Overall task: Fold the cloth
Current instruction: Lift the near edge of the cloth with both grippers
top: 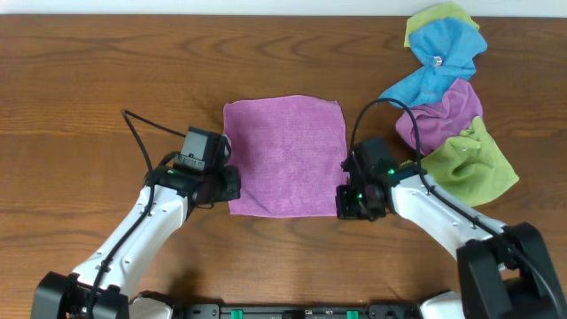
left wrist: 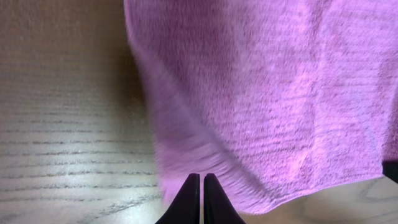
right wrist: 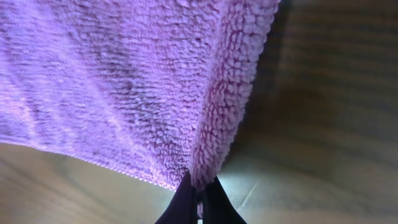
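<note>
Cloth (top: 283, 155) of vivid orchid purple lies spread at the middle of the wooden counter (top: 106, 71), roughly square, its far edge and most of its face flat against the wood. The left pincer (top: 229, 182) sits at the cloth's 7 o'clock corner and the right pincer (top: 344, 197) at its 5 o'clock corner, both arms reaching in from the 6 o'clock side of the overhead view.

In the left wrist view the two dark fingers (left wrist: 186, 202) stand pressed together at 6 o'clock. A blurred ridge of purple pile runs down from 11 o'clock past their tips, but this pincer is shut on nothing, above the cloth. Bare wood shows at 9 o'clock, and the hem crosses toward 4 o'clock.

In the right wrist view the fingers (right wrist: 181, 204) are likewise closed. A raised fold of fluffy pile narrows from 1 o'clock straight into the pinch, so this pincer grips the cloth. The hem runs off toward 9 o'clock just above the wood, and shadowed counter fills the 3 o'clock side.

Well apart from the cloth, at its 2 o'clock, a heap of other cloths rests on the counter. A lime-green cloth (top: 438, 19) lies farthest, with a blue cloth (top: 438, 62) draped over it. Nearer is a duller mauve cloth (top: 443, 120), and a second lime-green cloth (top: 469, 164) is nearest.
</note>
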{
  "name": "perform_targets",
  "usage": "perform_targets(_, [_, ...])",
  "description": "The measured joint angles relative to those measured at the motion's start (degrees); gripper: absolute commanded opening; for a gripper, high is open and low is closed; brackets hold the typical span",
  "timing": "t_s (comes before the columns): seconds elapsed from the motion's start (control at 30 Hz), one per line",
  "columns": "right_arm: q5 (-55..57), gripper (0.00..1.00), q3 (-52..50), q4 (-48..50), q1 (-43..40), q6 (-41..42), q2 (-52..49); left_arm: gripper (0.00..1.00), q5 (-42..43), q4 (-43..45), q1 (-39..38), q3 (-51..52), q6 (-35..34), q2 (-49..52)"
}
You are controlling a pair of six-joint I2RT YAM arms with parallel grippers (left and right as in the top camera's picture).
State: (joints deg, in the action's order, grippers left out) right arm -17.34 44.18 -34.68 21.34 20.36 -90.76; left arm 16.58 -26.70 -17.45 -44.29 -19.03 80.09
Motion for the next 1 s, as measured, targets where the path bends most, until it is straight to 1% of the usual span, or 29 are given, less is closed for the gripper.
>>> perform_targets(0.17, [-0.20, 0.01, 6.38, -1.70, 0.00, -0.02, 2.03, 0.06, 0.00, -0.15, 0.00, -2.69, 0.00, -0.02])
perform_targets(0.2, [-0.24, 0.01, 6.88, -1.68, 0.00, -0.02, 2.32, 0.24, 0.00, -0.59, 0.00, -2.73, 0.00, -0.02])
perform_targets(0.23, [-0.26, 0.01, 7.08, -1.77, 0.00, -0.02, 2.51, 0.47, 0.00, -1.64, 0.00, -2.75, 0.37, -0.02])
perform_targets(0.27, [-0.26, 0.01, 7.08, -1.86, 0.00, -0.02, 2.56, 0.80, 0.00, -3.30, 0.00, -2.75, 0.37, -0.02])
perform_targets(0.3, [-0.26, 0.01, 7.08, -2.01, 0.00, -0.02, 2.56, 0.90, -0.04, -4.66, 0.00, -2.73, 0.46, -0.02])
perform_targets(0.33, [-0.26, 0.01, 7.08, -2.12, 0.00, -0.02, 2.56, 0.96, -0.11, -5.40, 0.00, -2.73, 0.48, -0.02])
perform_targets(0.47, [-0.26, 0.01, 7.08, -2.14, 0.00, -0.02, 2.56, 0.95, -0.70, -9.40, 0.00, -2.73, 0.92, -0.02])
perform_targets(0.57, [-0.26, 0.01, 7.08, -2.14, 0.00, -0.02, 2.56, 0.95, -0.66, -10.21, 0.00, -2.64, 1.11, -0.02])
perform_targets(0.77, [-0.26, 0.01, 7.08, -2.23, 0.00, -0.02, 2.56, 0.96, 2.14, -5.68, 0.00, 1.86, 1.31, -0.02])
perform_targets(0.87, [-0.26, 0.01, 7.08, -2.38, 0.00, -0.02, 2.56, 1.00, 4.55, -2.91, 0.00, 4.59, 1.27, -0.02])
perform_targets(0.9, [-0.26, 0.01, 7.08, -2.38, 0.00, -0.02, 2.56, 0.91, 4.98, -2.64, 0.00, 5.03, 1.31, -0.02])
perform_targets(0.97, [-0.26, 0.01, 7.08, -2.38, 0.00, -0.02, 2.56, 0.80, 5.73, -1.60, 0.00, 5.81, 1.03, -0.02])
perform_targets(1.0, [-0.26, 0.01, 7.08, -2.40, 0.00, -0.02, 2.56, 0.75, 6.01, -1.01, 0.00, 6.19, 1.20, -0.02])
